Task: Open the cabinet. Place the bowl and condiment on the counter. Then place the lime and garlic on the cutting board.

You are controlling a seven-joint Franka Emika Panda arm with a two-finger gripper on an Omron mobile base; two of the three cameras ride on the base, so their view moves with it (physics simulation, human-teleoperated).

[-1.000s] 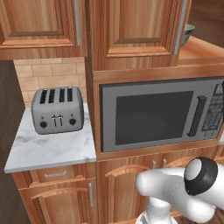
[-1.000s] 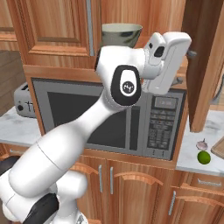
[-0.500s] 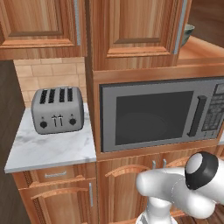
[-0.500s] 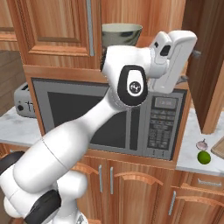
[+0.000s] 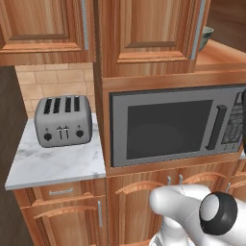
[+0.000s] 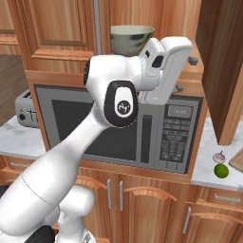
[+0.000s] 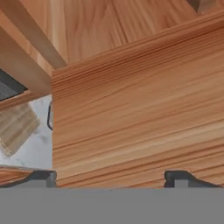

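The arm hides part of the bowl (image 6: pixel 131 39) on the shelf above the microwave (image 6: pixel 142 128). The gripper (image 7: pixel 111 177) is spread wide, grasping nothing, close against the open cabinet (image 6: pixel 222 66) door. Lime (image 6: pixel 220 171) and garlic (image 6: pixel 219 156) sit on the counter (image 6: pixel 209 166)

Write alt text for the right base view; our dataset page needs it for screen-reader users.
A white robot arm rises before a built-in microwave, its hand raised beside an open wooden cabinet door. A bowl sits on the shelf above the microwave. On the marble counter at right lie a lime and garlic.
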